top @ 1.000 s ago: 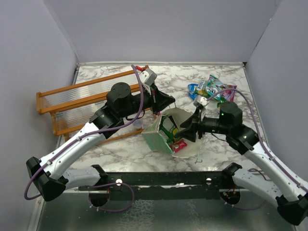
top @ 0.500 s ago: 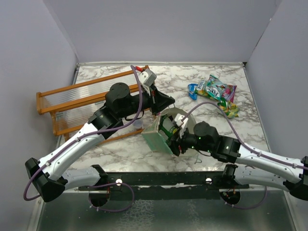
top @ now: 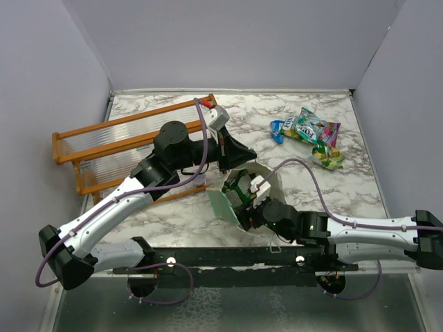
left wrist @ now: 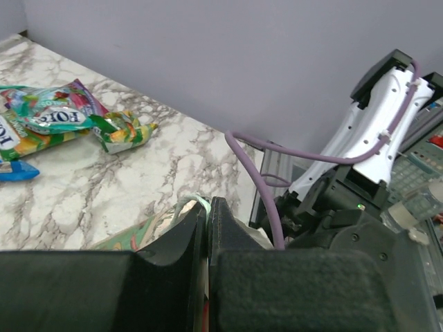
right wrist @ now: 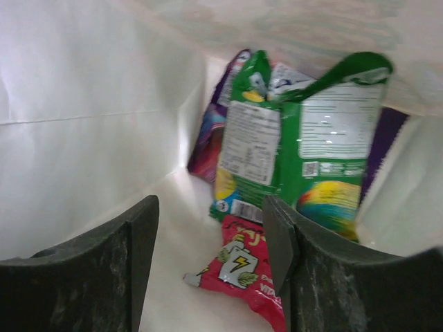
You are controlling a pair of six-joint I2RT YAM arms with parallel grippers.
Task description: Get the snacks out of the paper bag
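Two jobs: our left gripper (top: 241, 152), closed on the paper bag (top: 221, 202)'s twelve-o'clock rim, seemingly props it open; our right gripper (right wrist: 211, 218) enters open-jawed toward the snacks (right wrist: 304, 152).

The top external view looks down from above and behind my arm bases toward the far wall. It sits far enough back to take in the whole marble table (top: 332, 187), both my arms and the paper bag (top: 220, 202). My left wrist camera rides just behind my left gripper (left wrist: 209, 207), high over the table and facing across to the right side. It catches the loose snack packets (left wrist: 55, 117) on the marble and my right arm (left wrist: 377, 131), both of which the top view shares. My right wrist camera is very near, inside the bag, looking past my right gripper (right wrist: 209, 211) at the cream walls and the green packets (right wrist: 304, 152). From above only a sliver of that interior shows.
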